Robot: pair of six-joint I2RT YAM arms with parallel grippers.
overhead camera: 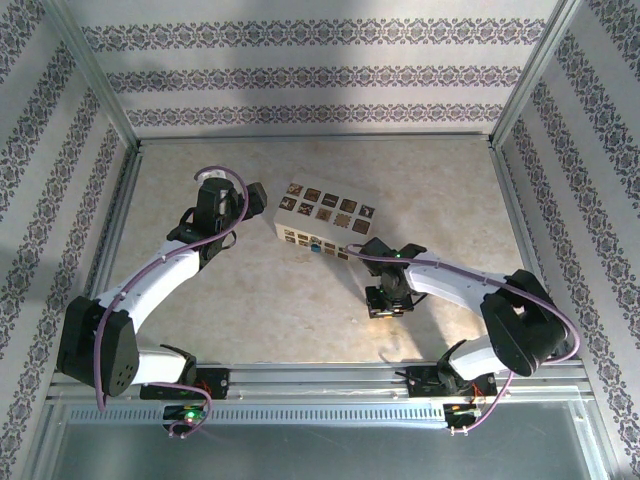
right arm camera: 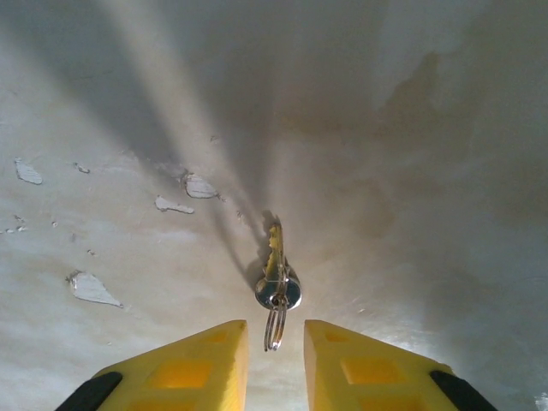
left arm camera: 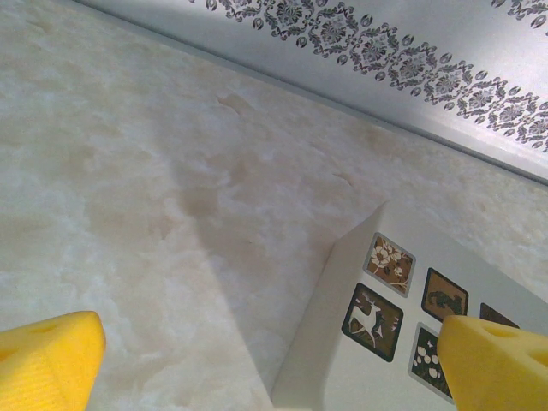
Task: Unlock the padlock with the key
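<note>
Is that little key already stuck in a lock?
No, the key lies loose on the table just ahead of the right gripper, its blade free of any lock.

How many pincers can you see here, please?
2. The left pincer stands wide open beside the cream box; the right pincer brackets the ring of the key on the table, jaws narrowly apart.

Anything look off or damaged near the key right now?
Yes: the tabletop has chipped, flaked patches left of the key. The key itself appears tipped up on edge rather than flat, its ring between the tips of the right claw.
</note>
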